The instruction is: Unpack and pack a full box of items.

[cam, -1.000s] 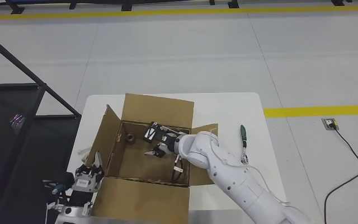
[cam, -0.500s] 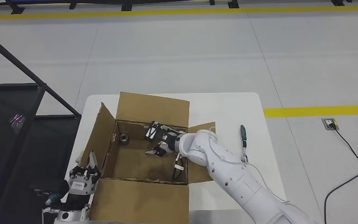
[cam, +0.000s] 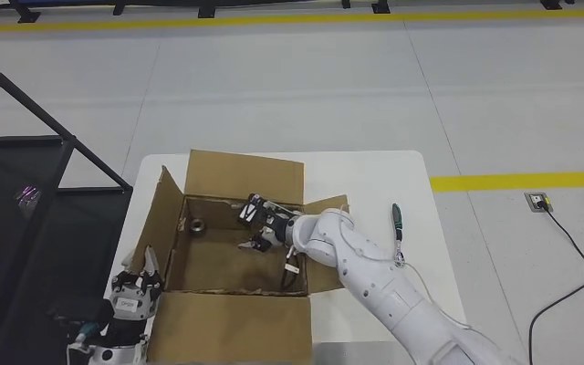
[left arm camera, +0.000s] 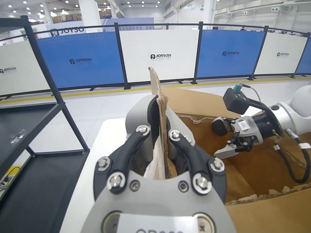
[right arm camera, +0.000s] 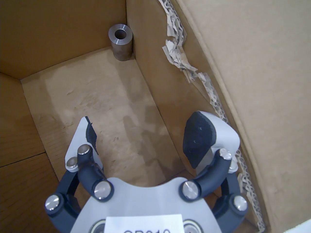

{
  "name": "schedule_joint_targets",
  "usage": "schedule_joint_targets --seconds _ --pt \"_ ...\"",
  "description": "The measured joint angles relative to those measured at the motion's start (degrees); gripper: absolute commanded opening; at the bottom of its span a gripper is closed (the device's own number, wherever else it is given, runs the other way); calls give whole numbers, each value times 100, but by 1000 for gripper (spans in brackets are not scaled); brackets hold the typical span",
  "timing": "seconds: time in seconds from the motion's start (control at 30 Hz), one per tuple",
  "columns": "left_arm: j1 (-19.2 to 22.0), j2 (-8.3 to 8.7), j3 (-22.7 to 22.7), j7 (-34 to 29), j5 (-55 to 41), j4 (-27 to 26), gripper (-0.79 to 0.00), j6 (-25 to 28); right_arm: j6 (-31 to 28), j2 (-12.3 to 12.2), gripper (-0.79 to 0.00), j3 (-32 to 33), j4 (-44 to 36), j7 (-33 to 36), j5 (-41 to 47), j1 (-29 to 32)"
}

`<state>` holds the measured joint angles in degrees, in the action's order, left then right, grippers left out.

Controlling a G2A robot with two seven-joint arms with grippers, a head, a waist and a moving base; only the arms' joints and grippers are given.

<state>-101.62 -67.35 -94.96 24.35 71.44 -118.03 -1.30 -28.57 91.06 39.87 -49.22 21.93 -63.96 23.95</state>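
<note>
Cardboard box (cam: pixel 228 265) stood open at the centre of the top view, flaps splayed outward. The right claw (right arm camera: pixel 143 132) hung inside near the far wall, fingers spread wide and holding nothing. A metal cylinder (right arm camera: pixel 120 42) stood upright in the box's upper-left corner, with a broad stretch of box floor between it and that claw. At lower left, the left claw (left arm camera: pixel 159 112) was clamped on the left flap (left arm camera: pixel 155 81). The white bench (cam: pixel 383 173) carried a green-handled tool (cam: pixel 397 221) right of the box, with grey floor beyond.
</note>
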Motion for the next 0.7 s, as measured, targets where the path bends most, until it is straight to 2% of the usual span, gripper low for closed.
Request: schedule_joint_targets --seconds 0.33,0.7 --pt "53 -38 2 -102 103 -68 -785 40 55 -155 0 197 -444 -838 -745 335" --pt "136 -81 45 -149 138 79 -785 97 -68 -295 0 514 -930 -580 -900 647"
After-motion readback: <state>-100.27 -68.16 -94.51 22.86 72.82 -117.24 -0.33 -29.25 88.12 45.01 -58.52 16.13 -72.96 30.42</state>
